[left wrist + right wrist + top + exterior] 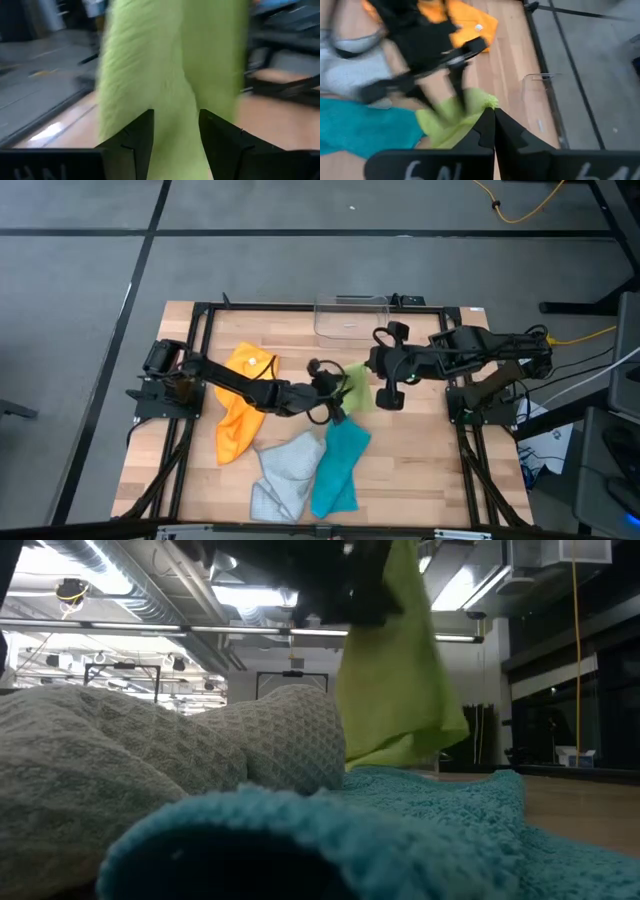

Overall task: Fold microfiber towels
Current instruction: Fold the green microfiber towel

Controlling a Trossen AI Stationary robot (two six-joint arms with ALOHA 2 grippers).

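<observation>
Mid-step, both hands were on the lime green towel (357,387), lifted off the tabletop (420,470) just near the clear plastic bin (351,317), on the side away from the table's far edge. The right hand (386,372) was clenched on an edge of that towel; its wrist view showed the fingers pinched together with green cloth at the tips. The left hand (331,385) had its fingers (135,145) parted with green cloth running between them, but I couldn't tell if it was actually gripping or just straddling the fabric.

The low view showed the green towel hanging bunched, not flat. The light grey towel (285,475) and the teal blue towel (338,465) lay crumpled farther from the bin, touching each other, with the teal one directly below the hanging green. The orange towel (240,405) lay spread toward the left arm's side of the bin, partly under that arm.

To do this well, I'd judge: the left hand needed a firm pinch on a second corner, then both hands should spread apart to pull the cloth taut before laying it down. Lay it on bare wood, not over the teal one. Risk: a loose left grip lets the towel slump and fold crooked.
</observation>
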